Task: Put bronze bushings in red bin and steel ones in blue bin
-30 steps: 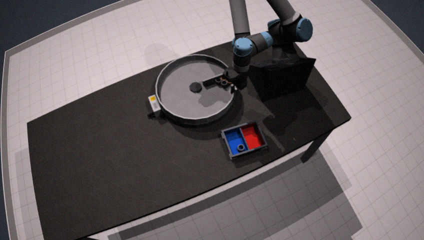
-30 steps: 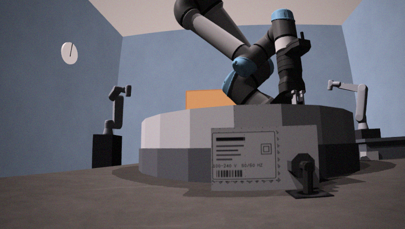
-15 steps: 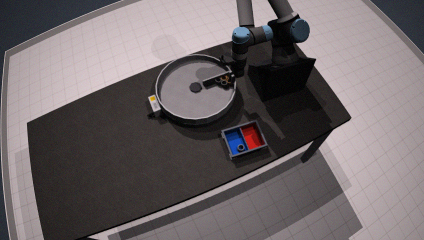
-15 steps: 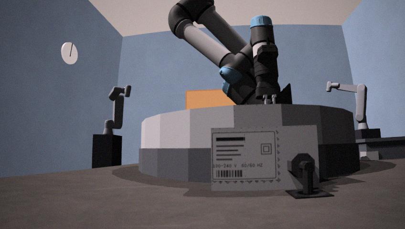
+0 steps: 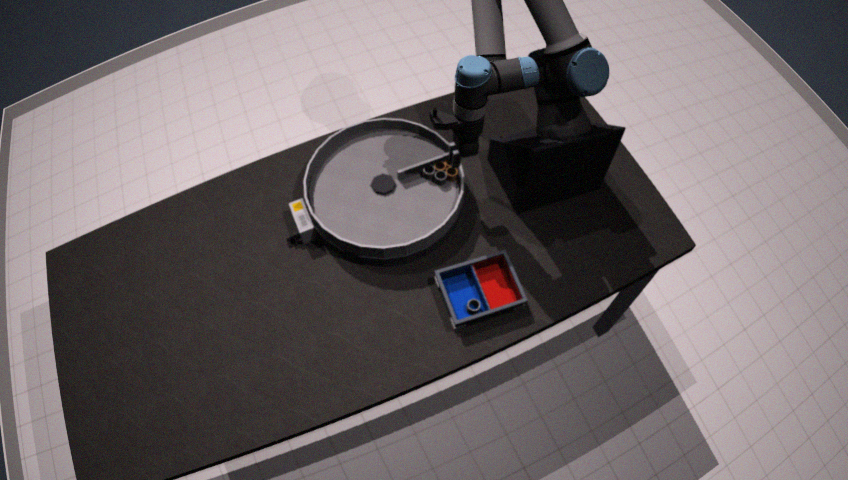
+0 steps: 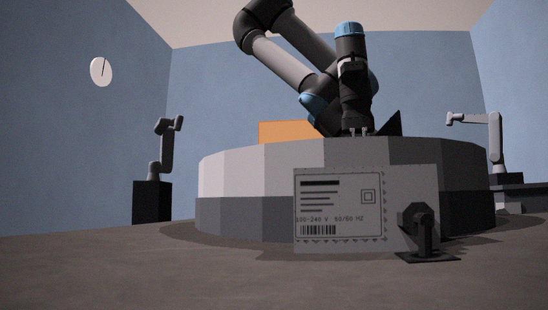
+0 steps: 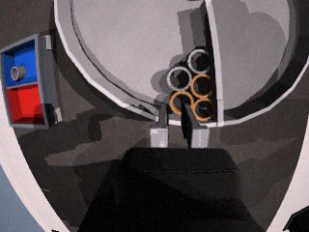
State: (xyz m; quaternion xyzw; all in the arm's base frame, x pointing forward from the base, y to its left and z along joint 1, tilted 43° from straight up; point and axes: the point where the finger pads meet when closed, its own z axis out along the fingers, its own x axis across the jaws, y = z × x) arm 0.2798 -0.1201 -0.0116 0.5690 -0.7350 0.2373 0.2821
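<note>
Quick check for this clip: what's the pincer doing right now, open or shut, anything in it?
Pincer: partly open, holding nothing.

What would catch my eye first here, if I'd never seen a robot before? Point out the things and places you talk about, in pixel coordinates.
Probably the big round turntable (image 5: 384,244) (image 6: 245,172) (image 7: 87,79) on the dark table (image 5: 208,333), with the arm (image 5: 487,32) (image 6: 282,61) bent over its edge. Next, the bright red bin (image 5: 498,281) (image 7: 25,105) and blue bin (image 5: 459,286) (image 7: 26,57) side by side next to it. Then the little rings, orange (image 7: 181,102) and grey (image 7: 179,78), bunched against a straight bar (image 5: 425,162) (image 7: 218,72) inside the turntable.
</note>
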